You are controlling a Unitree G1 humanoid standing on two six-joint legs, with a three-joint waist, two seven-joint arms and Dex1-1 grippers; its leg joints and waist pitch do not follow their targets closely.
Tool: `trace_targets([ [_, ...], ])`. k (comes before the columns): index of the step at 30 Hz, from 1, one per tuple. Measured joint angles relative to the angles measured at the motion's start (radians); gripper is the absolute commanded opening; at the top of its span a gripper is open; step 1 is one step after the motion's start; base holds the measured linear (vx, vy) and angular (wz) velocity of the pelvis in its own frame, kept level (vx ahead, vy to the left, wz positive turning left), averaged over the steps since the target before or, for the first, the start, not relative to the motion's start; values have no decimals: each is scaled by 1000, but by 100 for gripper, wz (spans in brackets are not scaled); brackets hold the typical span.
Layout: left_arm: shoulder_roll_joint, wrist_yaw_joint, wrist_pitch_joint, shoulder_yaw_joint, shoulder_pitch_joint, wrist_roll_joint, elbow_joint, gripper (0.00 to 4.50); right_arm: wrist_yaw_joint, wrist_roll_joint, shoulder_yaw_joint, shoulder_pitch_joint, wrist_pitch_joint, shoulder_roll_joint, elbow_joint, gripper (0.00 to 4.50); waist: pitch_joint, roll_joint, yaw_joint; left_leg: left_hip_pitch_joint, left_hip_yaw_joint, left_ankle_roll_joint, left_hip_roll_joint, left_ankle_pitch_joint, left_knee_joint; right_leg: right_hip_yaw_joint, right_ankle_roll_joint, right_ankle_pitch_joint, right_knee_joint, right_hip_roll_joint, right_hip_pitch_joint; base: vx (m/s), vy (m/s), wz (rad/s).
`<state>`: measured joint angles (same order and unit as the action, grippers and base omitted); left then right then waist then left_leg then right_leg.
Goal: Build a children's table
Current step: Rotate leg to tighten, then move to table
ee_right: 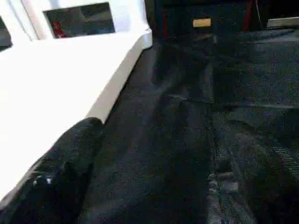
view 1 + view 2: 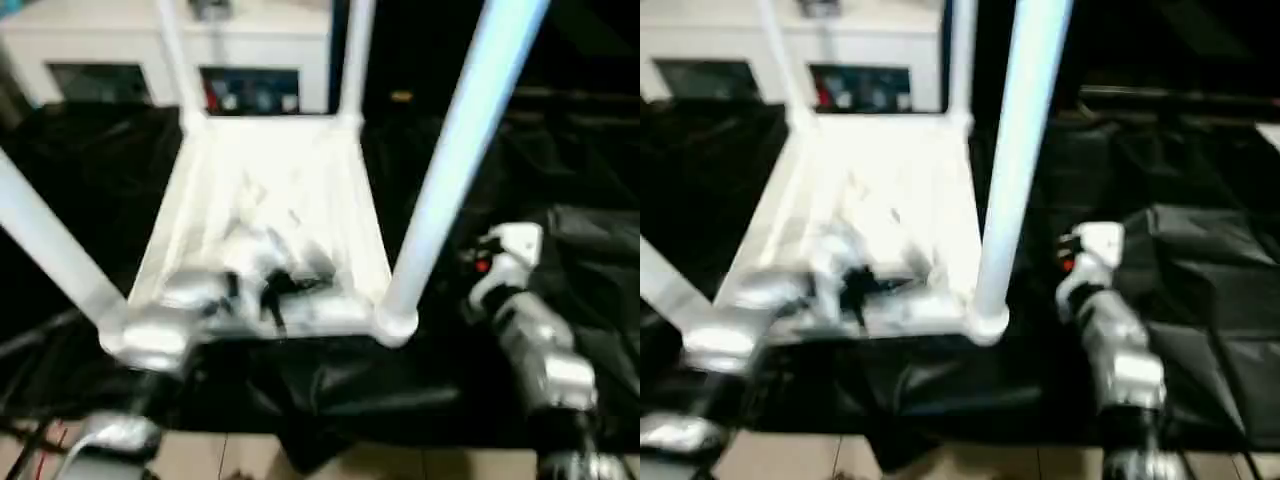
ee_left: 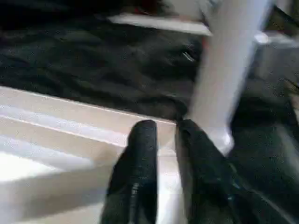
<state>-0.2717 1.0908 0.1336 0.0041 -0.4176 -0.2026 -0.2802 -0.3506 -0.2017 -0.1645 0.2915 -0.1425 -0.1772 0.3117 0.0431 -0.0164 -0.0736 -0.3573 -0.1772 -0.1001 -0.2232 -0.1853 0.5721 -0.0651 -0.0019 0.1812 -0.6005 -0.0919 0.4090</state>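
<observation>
White plastic table top (image 2: 270, 215) lies upside down on the black sheet (image 2: 330, 385) with all four legs (image 2: 455, 160) seated, so assembly looks nearly done; left gripper (image 3: 161, 133) narrowly parted over its near rim, holding nothing, right gripper (image 1: 65, 163) beside it, spread unclear.

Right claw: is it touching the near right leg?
Apart. In the left eye view the right claw sits beside the near right leg, with black cloth showing plainly between them.

black sheeting (image 2: 330, 390) covers work table | white cabinet (image 2: 120, 50) behind, perhaps glass-fronted
</observation>
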Motion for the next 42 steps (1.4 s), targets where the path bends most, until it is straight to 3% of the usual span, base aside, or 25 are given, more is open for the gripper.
trace_targets([
  [4, 75, -259, -24, 110, 94, 41, 98, 141, 59, 14, 7, -56, -17, 41, -100, 450, 1, 4, 12, -1, 0, 0, 0, 0, 0, 0, 2, 1, 1, 0, 0, 0, 0, 0],
  [10, 132, -520, 4, 197, 180, 94, 240, 188, 125, 18, 20, -119, -65, 87, -195, 450, 5, 14, 16, -2, 2, 0, -1, -1, 0, 1, 5, 3, 1, 0, 1, 0, 0, 0],
  [16, 164, -576, 69, 191, 282, 98, 357, 234, 88, 11, 78, -150, -120, 80, -242, 450, 7, 29, 15, -3, 2, 0, -1, -1, -1, 1, 6, 3, 1, 1, 3, 0, 0, 0],
  [21, 147, -573, 99, 141, 323, 89, 429, 259, 6, -2, 132, -186, -185, 29, -307, 450, 2, 42, 13, -8, 4, -1, -1, 0, -1, 1, 8, 4, 1, 2, 3, 0, 0, 0],
  [25, 149, -582, 107, 105, 333, 104, 420, 259, -44, -16, 166, -205, -208, 16, -321, 450, 2, 41, 16, -8, 4, -1, 0, 0, 1, 2, 9, 2, 1, 2, 3, 0, 0, 0],
  [29, 169, -607, 113, 91, 331, 118, 409, 259, 9, 2, 131, -184, -195, 17, -278, 450, 1, 32, 19, -8, 4, -1, 0, 0, 4, 3, 9, -1, 1, 2, 2, 0, 0, 0],
  [34, 197, -701, 101, 136, 332, 100, 389, 287, 118, 1, 21, -172, -196, 13, -261, 450, 0, 28, 24, -8, 4, -1, 1, 0, 6, 3, 10, -2, 0, 3, 1, 0, 0, 0],
  [39, 194, -770, 71, 143, 339, 141, 389, 287, 136, -2, 6, -172, -194, 8, -274, 450, -1, 27, 39, -9, 5, -1, 1, 0, 6, 2, 10, -2, 0, 3, 1, 0, 0, 0],
  [42, 174, -790, 78, 156, 342, 143, 389, 287, 148, -5, -7, -172, -184, 11, -275, 450, -2, 34, 40, -8, 5, -1, 0, 0, 7, 2, 10, -2, -1, 4, 1, 0, 0, 0],
])
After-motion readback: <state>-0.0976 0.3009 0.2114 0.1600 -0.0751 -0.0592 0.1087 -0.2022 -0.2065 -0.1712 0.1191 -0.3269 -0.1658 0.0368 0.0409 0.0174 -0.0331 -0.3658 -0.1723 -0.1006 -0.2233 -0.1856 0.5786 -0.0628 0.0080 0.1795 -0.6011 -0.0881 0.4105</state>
